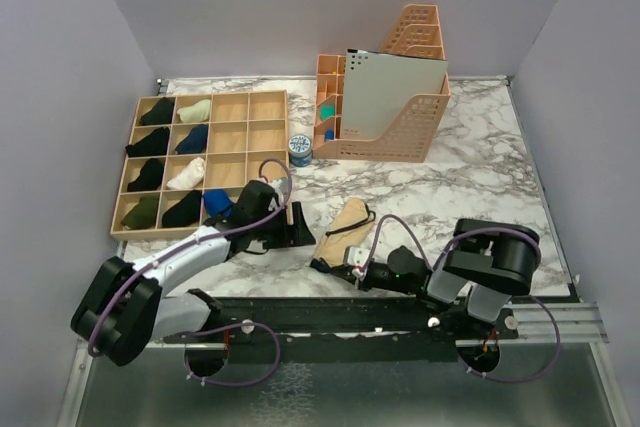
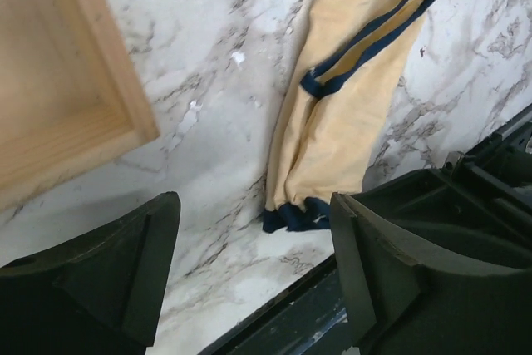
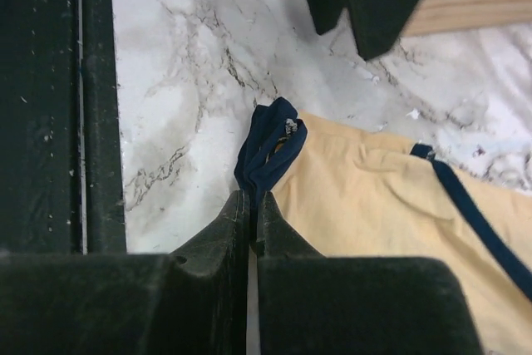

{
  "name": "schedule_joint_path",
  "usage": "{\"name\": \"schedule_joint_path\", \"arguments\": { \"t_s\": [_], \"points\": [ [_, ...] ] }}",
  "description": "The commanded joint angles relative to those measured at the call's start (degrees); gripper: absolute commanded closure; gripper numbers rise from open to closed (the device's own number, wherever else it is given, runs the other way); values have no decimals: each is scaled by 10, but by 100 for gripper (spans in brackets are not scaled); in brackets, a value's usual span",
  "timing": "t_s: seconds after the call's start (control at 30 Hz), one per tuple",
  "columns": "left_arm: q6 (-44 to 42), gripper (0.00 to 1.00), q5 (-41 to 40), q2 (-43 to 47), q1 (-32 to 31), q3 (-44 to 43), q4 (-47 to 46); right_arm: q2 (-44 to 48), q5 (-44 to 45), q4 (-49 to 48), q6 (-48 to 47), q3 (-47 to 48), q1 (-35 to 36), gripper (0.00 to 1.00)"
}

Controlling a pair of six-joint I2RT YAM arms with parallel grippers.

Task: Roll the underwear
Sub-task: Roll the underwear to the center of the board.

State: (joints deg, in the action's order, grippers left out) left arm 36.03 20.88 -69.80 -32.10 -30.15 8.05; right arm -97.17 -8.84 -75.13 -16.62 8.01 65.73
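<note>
One end of the pale-yellow, navy-trimmed cloth underwear (image 1: 345, 227), lying on the marbled white tabletop (image 1: 470, 177), sits pinched in the shut jaws of the right gripper (image 3: 249, 201), likely to start the roll, while the left gripper (image 2: 253, 205) hovers beside it, jaws wide and empty.

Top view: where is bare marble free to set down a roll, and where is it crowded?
Free: the marble right of the underwear, in front of the file rack. Crowded: near centre, left gripper and right gripper at the underwear.

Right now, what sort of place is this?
Likely a lab test cell staged for laundry sorting: plain walls around a marble-pattern table, a wooden divider tray of rolled garments, yellow underwear laid out.
</note>
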Motion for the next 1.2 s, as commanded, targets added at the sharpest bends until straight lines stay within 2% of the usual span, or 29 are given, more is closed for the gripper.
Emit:
{"name": "schedule_joint_path", "arguments": {
  "t_s": [0.0,0.13,0.3,0.47,0.6,0.87,1.17],
  "points": [
    [52,21,-41,58,2,53,2,-46,-13,-161,180,-22,-13,100],
    [84,20,-16,106,1,95,-43,-88,52,-250,299,-47,-21,99],
    [100,18,-3,154,1,126,-67,-94,118,-252,411,-57,-27,100],
    [107,17,21,160,1,147,-99,-71,138,-251,472,-71,-37,100],
    [126,13,34,138,-1,152,-126,-49,58,-248,416,-66,-41,100],
    [246,6,-12,82,-51,167,-196,-63,41,-251,407,-57,-45,100],
    [318,6,-51,24,-76,177,-219,-43,48,-251,370,-69,-45,100]
  ]
}}
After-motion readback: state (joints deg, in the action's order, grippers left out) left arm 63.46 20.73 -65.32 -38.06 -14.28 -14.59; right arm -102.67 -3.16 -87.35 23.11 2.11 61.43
